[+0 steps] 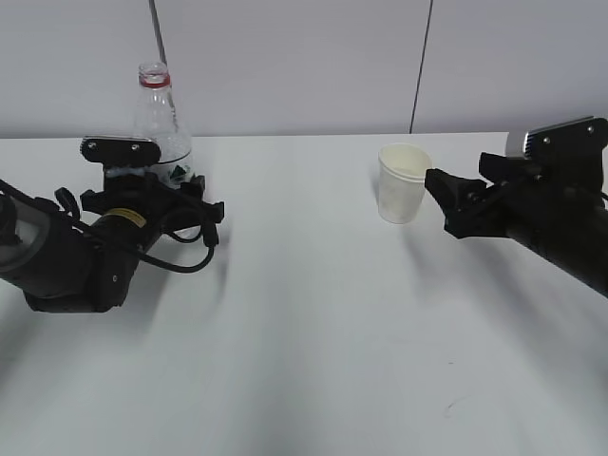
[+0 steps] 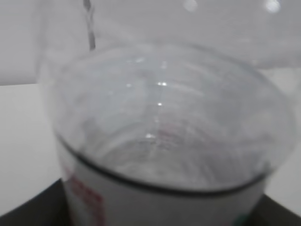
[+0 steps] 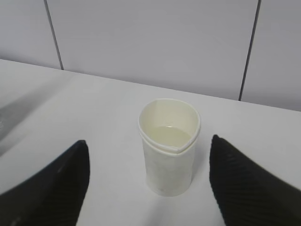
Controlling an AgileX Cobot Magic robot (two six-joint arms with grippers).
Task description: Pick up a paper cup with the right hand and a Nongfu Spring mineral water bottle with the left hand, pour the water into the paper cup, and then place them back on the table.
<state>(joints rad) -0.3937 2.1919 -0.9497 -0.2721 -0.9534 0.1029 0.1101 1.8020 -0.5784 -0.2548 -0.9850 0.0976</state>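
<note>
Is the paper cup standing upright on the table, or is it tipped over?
Upright. The paper cup stands on its base on the table, mouth facing up, with the right gripper's open fingers pointing toward it, not touching it.

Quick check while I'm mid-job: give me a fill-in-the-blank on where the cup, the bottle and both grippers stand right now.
1. The small white paper cup stands upright on the white ____.
2. The clear plastic bottle with the red neck ring has no ____ on its mouth.
3. The right gripper has its black fingers spread, pointing toward the ____.
4. The left gripper is at the ____.

Missing words: table; cap; cup; bottle
</note>
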